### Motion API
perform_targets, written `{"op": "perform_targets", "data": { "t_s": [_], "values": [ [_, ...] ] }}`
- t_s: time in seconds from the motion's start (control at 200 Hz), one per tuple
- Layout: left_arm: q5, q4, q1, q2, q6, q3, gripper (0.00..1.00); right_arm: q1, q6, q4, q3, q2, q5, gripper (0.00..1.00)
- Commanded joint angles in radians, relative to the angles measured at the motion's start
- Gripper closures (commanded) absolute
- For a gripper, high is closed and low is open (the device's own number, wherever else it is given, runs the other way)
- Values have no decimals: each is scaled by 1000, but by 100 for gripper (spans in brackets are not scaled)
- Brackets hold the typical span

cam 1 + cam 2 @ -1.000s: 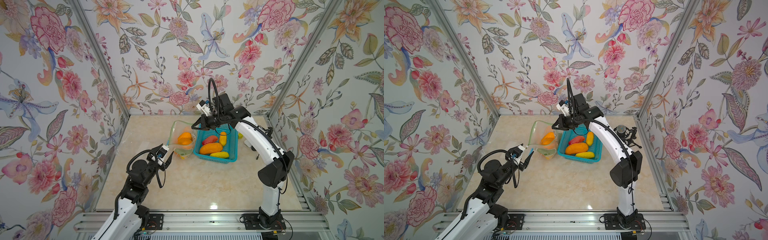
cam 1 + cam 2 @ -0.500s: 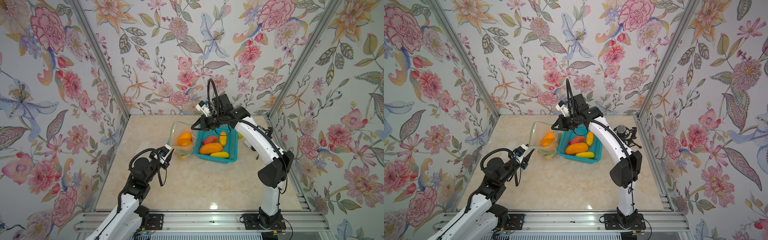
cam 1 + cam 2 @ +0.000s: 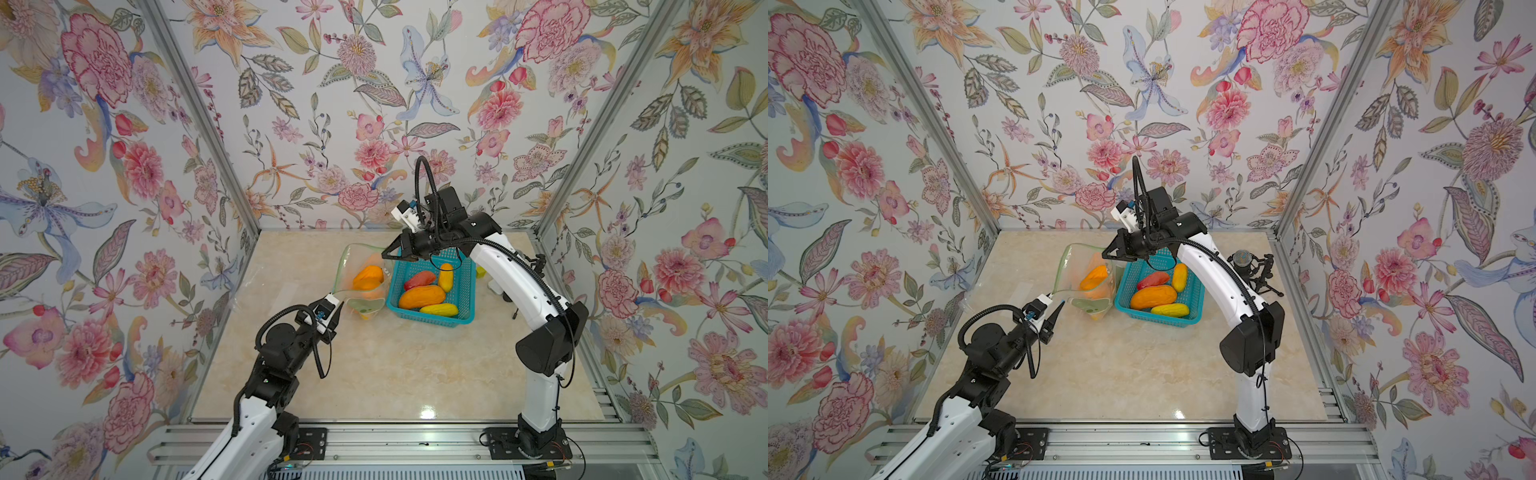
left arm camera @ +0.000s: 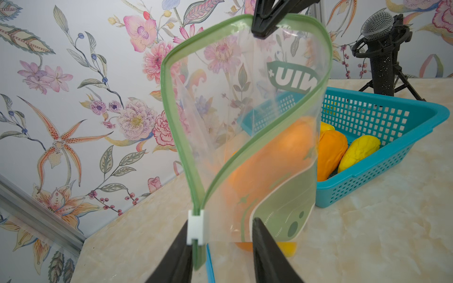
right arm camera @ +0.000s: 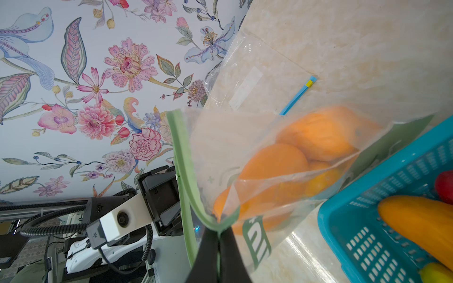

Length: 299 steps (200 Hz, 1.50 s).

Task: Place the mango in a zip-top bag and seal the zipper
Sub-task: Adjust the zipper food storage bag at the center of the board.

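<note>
A clear zip-top bag [image 3: 345, 266] [image 3: 1065, 266] with a green zipper stands on the table, its mouth gaping. An orange mango [image 3: 368, 277] [image 3: 1095, 277] [image 4: 269, 156] [image 5: 316, 132] lies inside it. My right gripper [image 3: 384, 254] [image 3: 1104, 254] [image 5: 218, 231] is shut on the far end of the zipper rim and holds it up. My left gripper [image 3: 338, 307] [image 3: 1059, 307] [image 4: 221, 221] is at the near zipper end, jaws apart. The white slider [image 4: 195, 227] rests against one finger, with a gap to the other.
A teal basket [image 3: 430, 319] [image 3: 1158, 320] [image 4: 382, 156] beside the bag holds several orange, yellow and red fruits. A microphone on a tripod [image 3: 1241, 259] [image 4: 382, 49] stands to the right of it. A second, empty clear bag with a blue zipper [image 5: 247, 80] lies flat near the left wall.
My left gripper has stayed at the bag's near zipper end and its jaws have narrowed. The right arm and the bag have stayed put.
</note>
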Motion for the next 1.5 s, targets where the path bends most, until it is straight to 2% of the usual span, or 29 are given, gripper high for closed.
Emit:
{"op": "perform_targets", "data": {
  "t_s": [0.0, 0.125, 0.245, 0.32, 0.495, 0.721, 0.816, 0.981, 1.096, 1.191, 1.266, 1.341, 1.491],
  "values": [
    [3, 15, 8, 32, -8, 0, 62, -7, 8, 22, 40, -10, -28, 100],
    [7, 33, 10, 58, -13, 4, 73, -9, 8, 24, 38, -13, -32, 100],
    [17, 37, 11, 73, -19, 16, 96, -11, 5, 23, 35, -11, -35, 100],
    [18, 26, 11, 68, -19, 23, 100, -14, 4, 24, 34, -9, -35, 100],
    [12, -44, 12, 22, 0, 51, 100, -36, 6, 23, 21, -8, -16, 100],
    [104, -308, 12, -16, 57, 196, 100, -65, 28, 21, 17, 3, 70, 95],
    [119, -391, 11, -35, 85, 244, 100, -62, 32, 17, 29, 6, 154, 88],
    [157, -493, 11, -35, 137, 317, 100, -60, 21, -25, 55, 9, 321, 88],
    [198, -545, 12, -5, 171, 362, 100, -59, -6, -51, 52, 4, 374, 88],
    [219, -551, 12, 12, 178, 379, 100, -51, -55, -64, 41, -6, 378, 84],
    [246, -559, 13, 32, 170, 413, 100, -34, -124, -64, 20, -37, 405, 73],
    [280, -582, 19, 64, 166, 463, 100, -19, -211, -62, 11, -63, 375, 64],
    [291, -645, 22, 128, 194, 556, 100, -8, -353, -42, -24, -125, 320, 61]
  ]
}}
